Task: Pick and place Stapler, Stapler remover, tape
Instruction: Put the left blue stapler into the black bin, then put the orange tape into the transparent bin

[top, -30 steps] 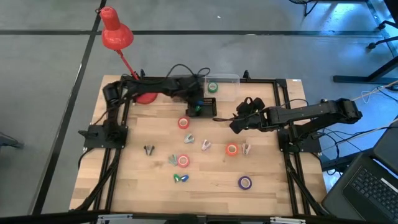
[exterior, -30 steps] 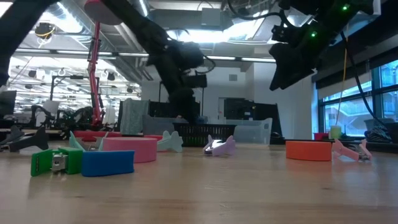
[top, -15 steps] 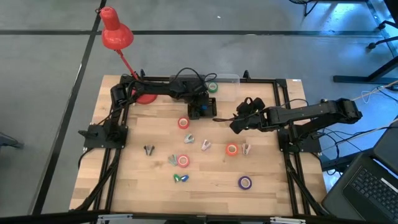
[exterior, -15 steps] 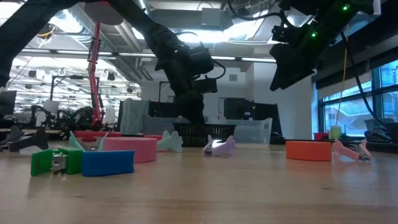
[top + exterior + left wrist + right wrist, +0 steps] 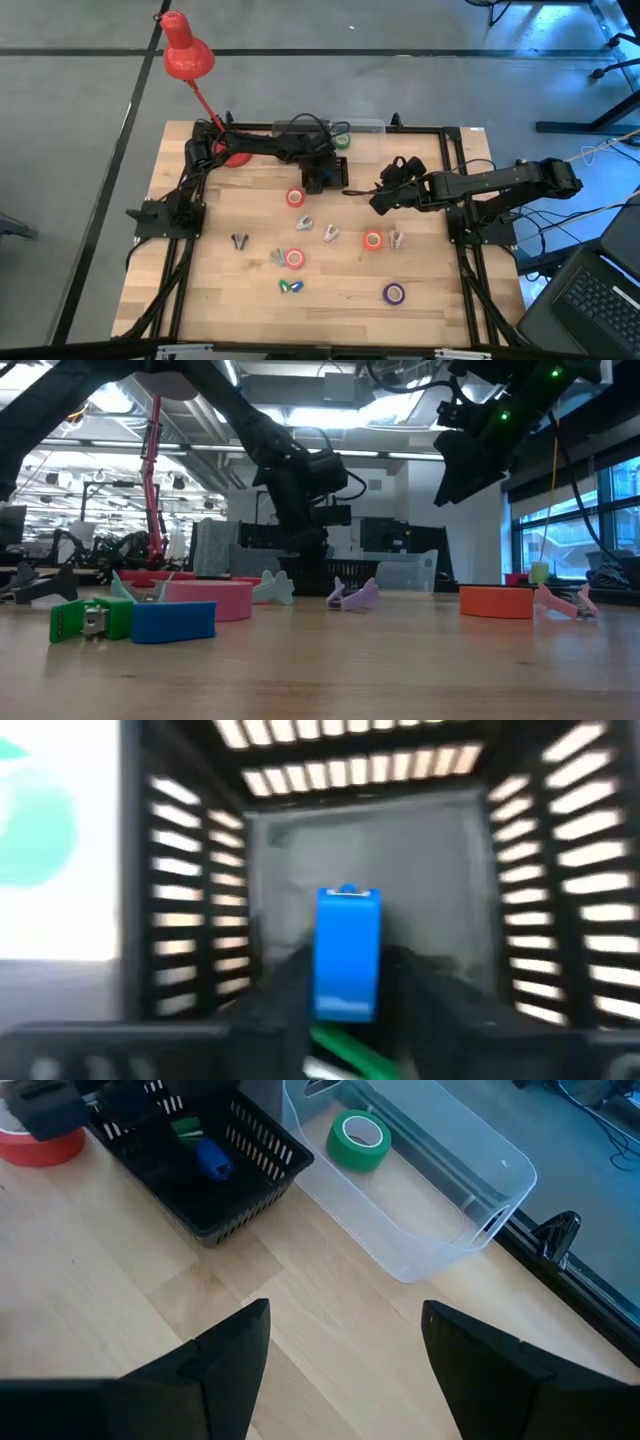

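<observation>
While the left gripper [image 5: 320, 178] hangs over the black basket [image 5: 262, 1146] at upper centre, its jaws are partly open, though whether they are moving can't be told; blue stapler [image 5: 347, 952] lies inside. Right gripper [image 5: 345, 1342]: jaws spread, empty. One green tape [image 5: 359, 1128] sits in clear bin [image 5: 455, 1230]; approx. five rolls and the removers remain on the table [image 5: 430, 300].

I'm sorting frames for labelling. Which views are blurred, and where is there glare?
Left wrist view: motion-blurred; the blue stapler and the black basket slats smear. Right wrist view: sharp on the green tape roll in the clear bin. Low view: bright ceiling lights silhouette both arms; the near tabletop is soft. High view: evenly lit.
</observation>
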Controlling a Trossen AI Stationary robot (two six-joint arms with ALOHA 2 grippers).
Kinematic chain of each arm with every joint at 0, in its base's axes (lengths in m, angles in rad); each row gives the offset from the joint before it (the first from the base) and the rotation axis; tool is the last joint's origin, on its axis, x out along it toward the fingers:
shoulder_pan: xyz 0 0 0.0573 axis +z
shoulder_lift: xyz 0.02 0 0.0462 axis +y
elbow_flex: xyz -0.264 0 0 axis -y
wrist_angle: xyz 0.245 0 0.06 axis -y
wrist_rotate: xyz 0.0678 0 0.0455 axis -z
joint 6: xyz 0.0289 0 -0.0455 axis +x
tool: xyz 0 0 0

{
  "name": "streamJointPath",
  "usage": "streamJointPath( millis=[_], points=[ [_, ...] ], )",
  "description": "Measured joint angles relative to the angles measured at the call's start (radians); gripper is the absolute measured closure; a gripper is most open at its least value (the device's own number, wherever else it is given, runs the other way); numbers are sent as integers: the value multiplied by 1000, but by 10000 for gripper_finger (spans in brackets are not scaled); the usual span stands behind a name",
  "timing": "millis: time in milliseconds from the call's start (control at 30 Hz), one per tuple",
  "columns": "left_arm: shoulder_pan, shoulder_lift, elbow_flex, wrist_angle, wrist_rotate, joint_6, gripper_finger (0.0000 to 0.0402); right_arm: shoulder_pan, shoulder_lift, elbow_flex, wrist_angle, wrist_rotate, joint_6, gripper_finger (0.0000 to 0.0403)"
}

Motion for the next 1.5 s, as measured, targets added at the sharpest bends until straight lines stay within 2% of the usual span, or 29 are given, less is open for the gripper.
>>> streamJointPath(
  millis=[133, 300, 533, 633, 833, 933, 1000, 1100, 1200, 1367, 1500],
  points=[
    [-5, -4, 10, -24, -25, -7, 181, 0, 0, 0, -1, 0, -5, 139],
    [-20, -6, 54, -100, -15, -13, 133, 0, 0, 0, -3, 0, -8, 139],
    [-37, -8, 107, -148, 3, -9, 124, 0, 0, 0, -4, -1, -7, 139],
    [-42, -7, 124, -173, -20, 3, 124, 2, 0, 0, -13, -5, 2, 139],
    [-44, -76, 142, -218, -50, -61, 123, 4, 0, 0, -30, -12, 9, 139],
    [-46, -145, 143, -265, 1, -132, 123, 15, 0, 0, -50, -12, 21, 139],
    [-50, -201, 136, -280, 79, -168, 123, 29, 0, 0, -71, -12, 42, 139],
    [-74, -307, 79, -236, 165, -205, 123, 62, 0, 0, -102, -29, 88, 139],
    [-114, -437, -38, -140, 173, -234, 123, 102, 0, 0, -125, -112, 124, 139],
    [-195, -705, -303, 62, 173, -313, 123, 177, 0, 0, -128, -271, 178, 139],
    [-266, -932, -543, 299, 144, -402, 123, 222, 9, 0, -127, -355, 217, 139]
  ],
)
